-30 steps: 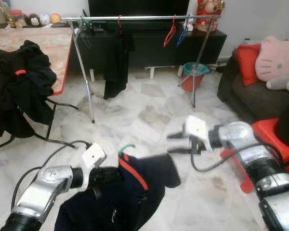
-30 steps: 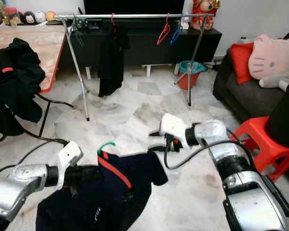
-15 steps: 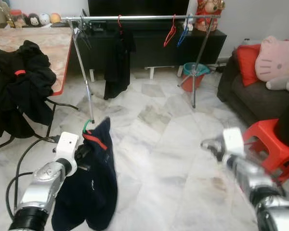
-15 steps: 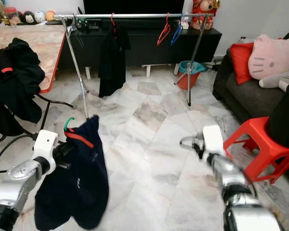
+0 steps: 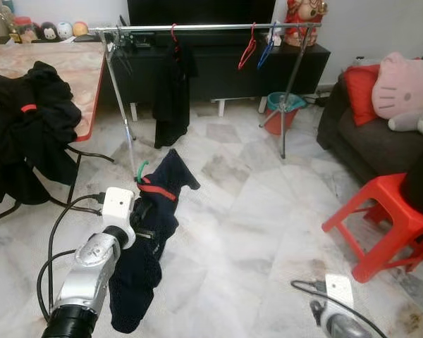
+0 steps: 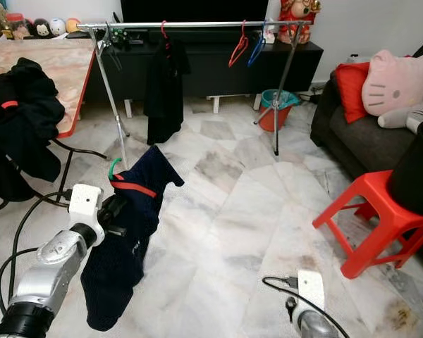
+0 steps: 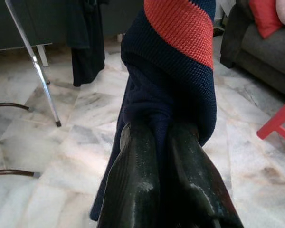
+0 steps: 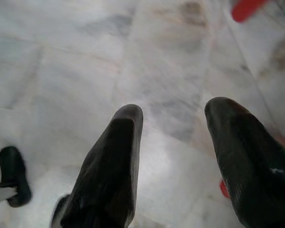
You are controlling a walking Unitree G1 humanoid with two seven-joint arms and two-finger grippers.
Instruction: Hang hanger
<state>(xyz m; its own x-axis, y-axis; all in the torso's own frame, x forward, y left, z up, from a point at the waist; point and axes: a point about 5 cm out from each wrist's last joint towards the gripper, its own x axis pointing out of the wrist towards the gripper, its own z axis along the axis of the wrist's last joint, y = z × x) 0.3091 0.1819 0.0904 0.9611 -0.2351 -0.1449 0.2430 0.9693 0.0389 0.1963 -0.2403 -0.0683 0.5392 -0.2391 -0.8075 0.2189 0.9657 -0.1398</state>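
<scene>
Left gripper (image 7: 173, 142) clamped on navy garment (image 5: 144, 246) with green hanger (image 5: 139, 170), short of clothes rail (image 5: 204, 27); soft, light, swings; grip collar | right gripper (image 8: 178, 142) spread, empty

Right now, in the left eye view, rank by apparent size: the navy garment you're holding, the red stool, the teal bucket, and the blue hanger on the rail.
1. Navy garment, largest, though nearness to the camera inflates it.
2. Red stool, close behind; near too.
3. Teal bucket.
4. Blue hanger, smallest; it is also farthest away.
</scene>
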